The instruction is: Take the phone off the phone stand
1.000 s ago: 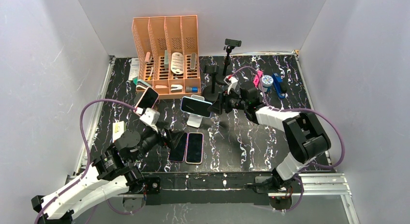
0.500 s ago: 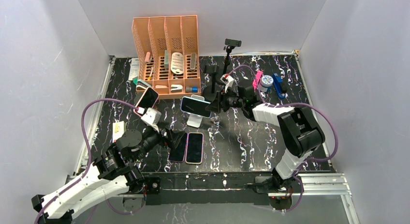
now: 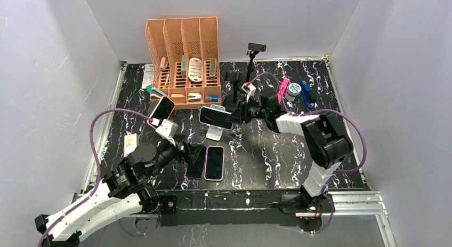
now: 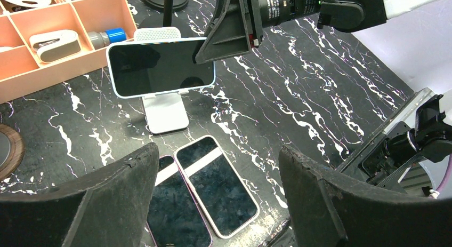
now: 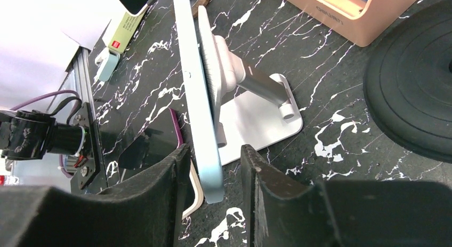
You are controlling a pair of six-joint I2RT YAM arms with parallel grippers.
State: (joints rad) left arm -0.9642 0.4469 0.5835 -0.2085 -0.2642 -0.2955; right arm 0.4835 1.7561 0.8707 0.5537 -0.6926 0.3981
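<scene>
The phone (image 3: 216,117) sits sideways on the white phone stand (image 3: 215,133) near the middle of the marbled table (image 3: 266,151), its dark screen facing the arm bases, its back against the stand's round pad. At the phone's 3 o'clock, the right gripper (image 3: 233,117) reaches in level with the tabletop, and its fingers straddle the phone's end. The right wrist view shows one finger (image 5: 178,167) close against the screen side and the other (image 5: 256,167) behind with a thin gap, so the claw is partly spread around the phone and not pinching it. At the stand's 6 o'clock two flat phones (image 3: 207,162) lie side by side, touching. The left gripper (image 3: 187,150) is at the stand's 7 o'clock, just beside them, its claw spread wide and holding nothing. An orange organizer (image 3: 183,60) stands at the stand's 11 o'clock, and another propped phone (image 3: 161,108) at 9 o'clock.
</scene>
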